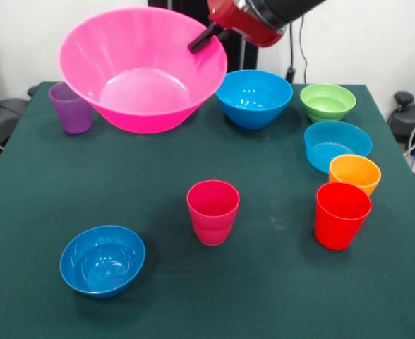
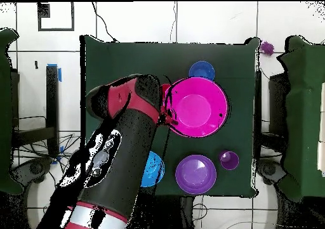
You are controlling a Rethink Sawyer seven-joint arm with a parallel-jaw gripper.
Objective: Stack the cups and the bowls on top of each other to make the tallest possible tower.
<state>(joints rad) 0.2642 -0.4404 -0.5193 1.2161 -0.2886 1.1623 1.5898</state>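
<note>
My gripper (image 1: 204,37) is shut on the right rim of the huge pink bowl (image 1: 140,70), which hangs tilted above the table. Seen from overhead, the gripper (image 2: 169,112) grips the pink bowl (image 2: 195,106) at its left rim over the table's middle. A magenta cup (image 1: 212,211) stands mid-table and a red cup (image 1: 342,215) to its right. The purple cup (image 1: 71,107) stands at the far left. The large blue bowl (image 1: 253,97), green bowl (image 1: 327,101), cyan bowl (image 1: 337,145) and small orange cup (image 1: 354,173) line the right side. The small dark blue bowl (image 1: 101,259) sits front left. The large purple bowl (image 2: 195,174) shows only overhead.
The arm (image 2: 120,157) covers the left part of the overhead view and half hides the blue bowl (image 2: 153,169). Cables and equipment lie beyond the green table's (image 1: 278,296) edges.
</note>
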